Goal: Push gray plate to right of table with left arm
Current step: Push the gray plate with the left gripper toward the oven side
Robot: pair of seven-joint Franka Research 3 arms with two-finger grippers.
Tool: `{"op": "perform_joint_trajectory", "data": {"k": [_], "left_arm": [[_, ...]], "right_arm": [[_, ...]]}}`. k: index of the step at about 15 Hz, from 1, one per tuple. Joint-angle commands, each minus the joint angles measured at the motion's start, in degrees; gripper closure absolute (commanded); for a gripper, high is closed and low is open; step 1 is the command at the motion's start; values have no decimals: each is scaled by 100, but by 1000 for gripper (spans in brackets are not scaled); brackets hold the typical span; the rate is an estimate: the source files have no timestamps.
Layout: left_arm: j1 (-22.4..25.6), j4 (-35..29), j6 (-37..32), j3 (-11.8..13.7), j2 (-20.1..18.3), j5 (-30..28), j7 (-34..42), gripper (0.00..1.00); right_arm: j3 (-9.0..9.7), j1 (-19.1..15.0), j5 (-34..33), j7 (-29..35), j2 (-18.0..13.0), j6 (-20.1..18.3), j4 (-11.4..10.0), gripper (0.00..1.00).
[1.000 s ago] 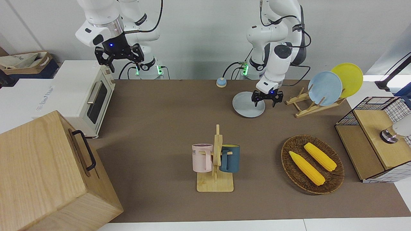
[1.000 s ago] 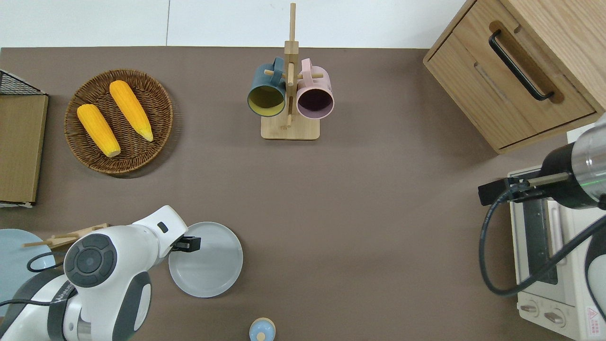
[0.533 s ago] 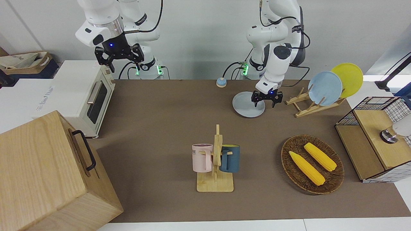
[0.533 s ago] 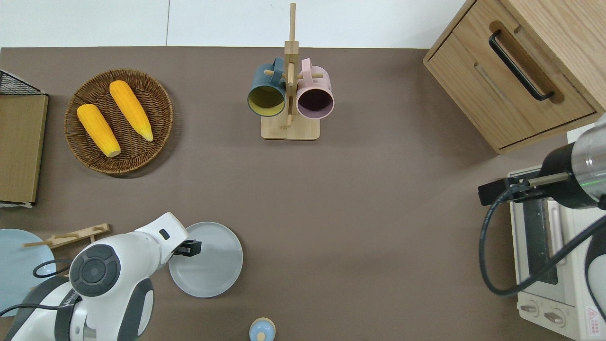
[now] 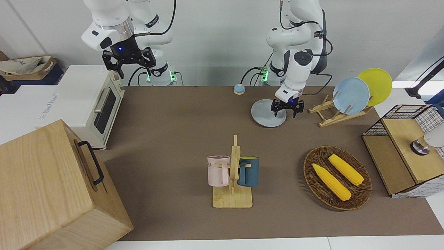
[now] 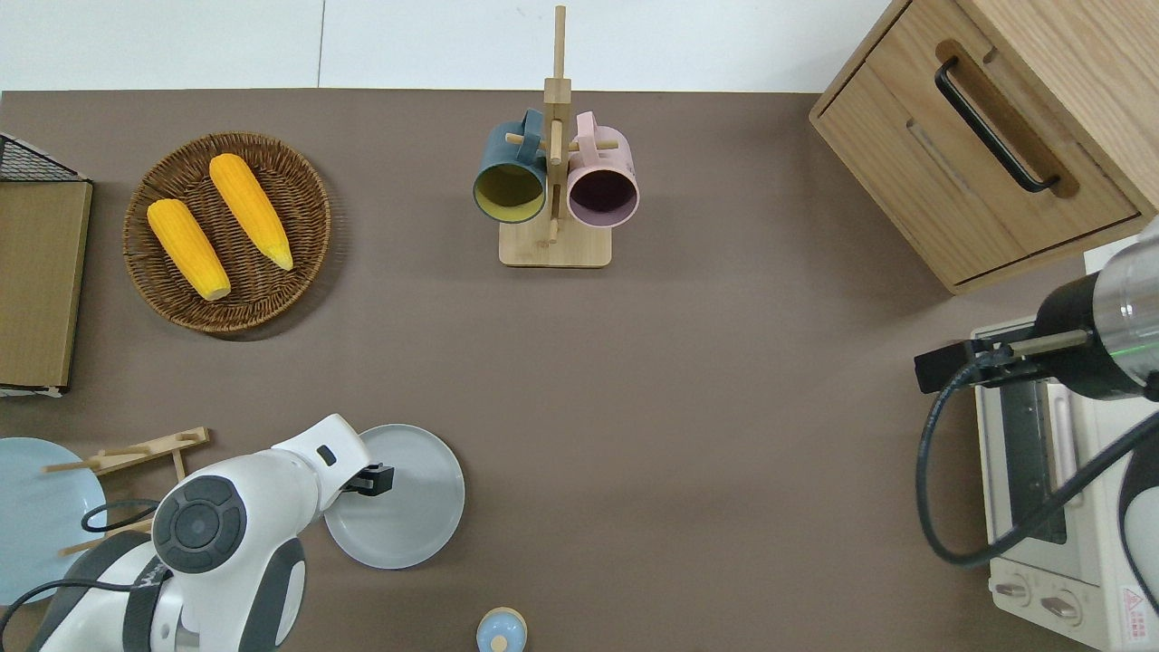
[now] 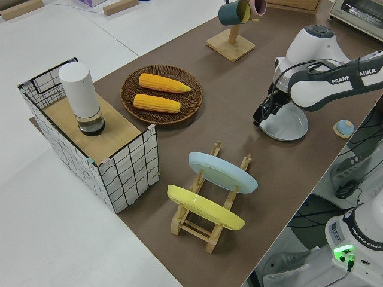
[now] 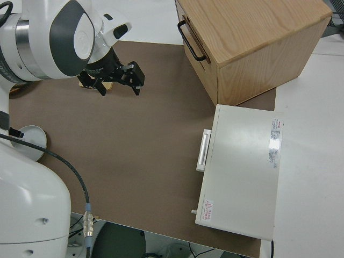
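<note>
The gray plate (image 5: 266,114) lies flat on the brown table (image 5: 173,139), close to the robots and toward the left arm's end; it also shows in the overhead view (image 6: 407,507) and the left side view (image 7: 290,124). My left gripper (image 5: 285,111) is open and low at the plate's rim on the side toward the left arm's end, with one finger over the plate and one outside it. It also shows in the overhead view (image 6: 369,478) and the left side view (image 7: 261,116). My right gripper (image 5: 129,62) is open and parked.
A wooden rack (image 5: 331,116) with a sky-blue plate (image 5: 351,95) and a yellow plate (image 5: 376,85) stands beside the gray plate. A corn basket (image 5: 338,150), a mug stand (image 5: 233,194), a bell (image 5: 238,89), a toaster oven (image 5: 97,100) and a wooden cabinet (image 5: 45,187) are also on the table.
My left arm has swung a little toward the gray plate, and its gripper has edged slightly over the rim. The plate has not visibly moved. The right arm has stayed still.
</note>
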Motion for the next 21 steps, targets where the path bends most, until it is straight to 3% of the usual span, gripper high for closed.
{"op": "perform_joint_trajectory", "data": {"k": [1,4,5,8,14,21], "left_arm": [[-77,-102,300,39,158,-5,43,13],[-77,-102,449,39,280,3,43,25],[-77,-102,476,39,298,3,43,77],[-77,-102,476,39,360,3,43,443],[-77,-102,485,39,395,3,43,999],[-68,-85,476,30,439,-5,-35,1000]], "right_arm": [[76,-116,59,-1,-36,-69,22,17],[85,-116,59,-1,-36,-69,22,17],[76,-116,59,-1,-36,-69,22,17],[76,-116,59,-1,-36,-69,22,17],[76,-116,59,-1,-36,-69,22,17],[76,-116,59,8,-36,-78,22,17]]}}
